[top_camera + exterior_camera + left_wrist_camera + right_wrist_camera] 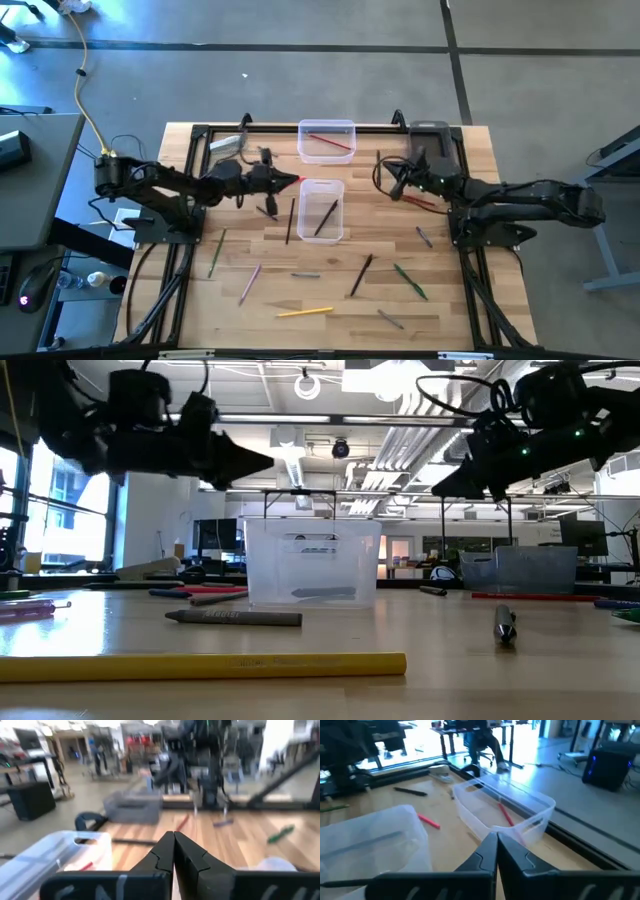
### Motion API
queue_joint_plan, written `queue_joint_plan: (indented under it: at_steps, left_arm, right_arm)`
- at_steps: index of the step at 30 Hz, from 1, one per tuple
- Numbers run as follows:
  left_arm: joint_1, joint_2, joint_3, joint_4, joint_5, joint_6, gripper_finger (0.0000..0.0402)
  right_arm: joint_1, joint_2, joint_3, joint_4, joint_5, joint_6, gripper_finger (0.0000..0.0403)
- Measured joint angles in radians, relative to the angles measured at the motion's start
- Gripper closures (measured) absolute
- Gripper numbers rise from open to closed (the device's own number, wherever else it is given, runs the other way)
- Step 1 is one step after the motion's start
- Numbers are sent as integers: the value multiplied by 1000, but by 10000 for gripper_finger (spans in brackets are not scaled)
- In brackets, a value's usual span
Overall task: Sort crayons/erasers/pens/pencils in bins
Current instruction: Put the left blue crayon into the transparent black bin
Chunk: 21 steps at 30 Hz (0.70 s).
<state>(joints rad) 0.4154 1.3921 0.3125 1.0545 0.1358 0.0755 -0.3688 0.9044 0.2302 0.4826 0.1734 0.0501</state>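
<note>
**Operator:** Bins, status, nearest first?

**Technician:** The nearest clear bin (321, 209) stands mid-table with one dark pencil (326, 218) lying inside. Behind it, at the far edge, the second clear bin (326, 139) holds a red pencil (330, 142). The dark grey bin (431, 137) sits at the far right corner; its contents cannot be made out.

**Operator:** Unsorted items?

**Technician:** Most lie on the near half of the table (450, 300): a yellow pencil (305, 312) closest to the front edge, a green pen (410, 281) and a dark pen (361, 275) behind it, a pink pencil (249, 283) to the left. By my judgement the sort is at an early stage.

**Operator:** Grippers?

**Technician:** The left gripper (293, 181) hangs above the table between the two clear bins, fingers (162, 856) clenched tip to tip with nothing between them. The right gripper (397, 188) hangs beside the grey bin, above a red pencil (421, 203), fingers (487, 852) likewise pressed together; its wrist view shows nothing held.

**Operator:** Reason for that posture?

**Technician:** Probably transit height: both clear the bin walls. Either must spread its fingers before descending on an item.
</note>
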Motion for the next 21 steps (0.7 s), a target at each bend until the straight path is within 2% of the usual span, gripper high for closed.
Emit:
queue_joint_plan:
  at_steps: [4, 10, 14, 16, 21]
  left_arm:
    - [-37, -69, 118, -328, -41, 50, 401]
    - [-97, -237, 305, -991, -152, 70, 401]
    - [-121, -269, 420, -1403, -205, 44, 401]
    - [-126, -265, 455, -1536, -216, 18, 401]
    - [-128, -218, 483, -1744, -188, 6, 401]
  right_arm:
    - [37, -29, 0, -7, 0, -32, 402]
    - [83, -82, 0, -17, -43, -82, 402]
    - [91, -121, 0, -53, -54, -107, 402]
    - [91, -131, 0, -56, -53, -114, 403]
    - [91, -141, 0, -72, -53, -130, 403]
